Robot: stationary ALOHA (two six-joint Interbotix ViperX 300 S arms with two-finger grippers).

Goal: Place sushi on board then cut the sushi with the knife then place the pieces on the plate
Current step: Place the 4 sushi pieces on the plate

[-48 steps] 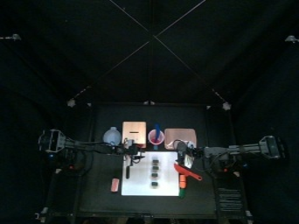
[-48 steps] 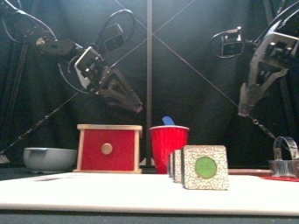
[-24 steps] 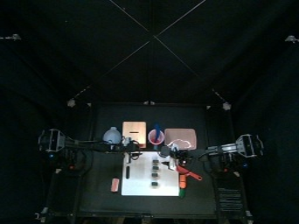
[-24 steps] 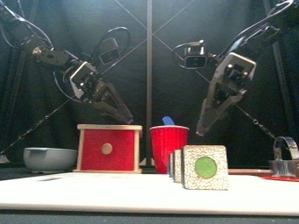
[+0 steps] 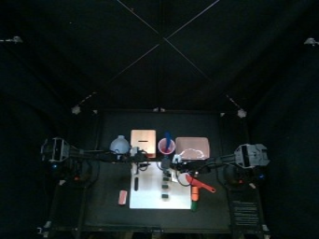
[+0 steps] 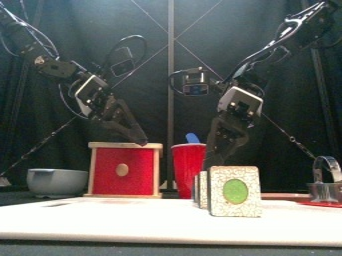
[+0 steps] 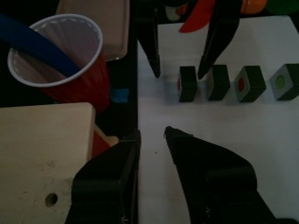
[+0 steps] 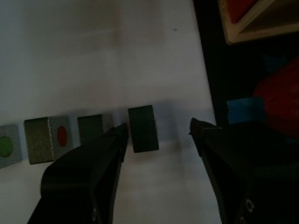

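Right tool (image 8: pixel 158 131) wide open over dark green toy sushi row (image 8: pixel 93 129) at lower centre, on white cutting board (image 8: pixel 105 61), left tool (image 7: pixel 152 133) narrowly parted, empty.

Four sushi pieces (image 7: pixel 218 81), one red cup (image 6: pixel 194 168), one wooden box (image 6: pixel 124 169).

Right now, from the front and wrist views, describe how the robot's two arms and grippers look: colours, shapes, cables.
Both arms are black, built of slim jointed links with black cables looping beside them. The left gripper and right gripper each carry a pale cross-plate above two long jaws, which show black and tapering in the wrist views.
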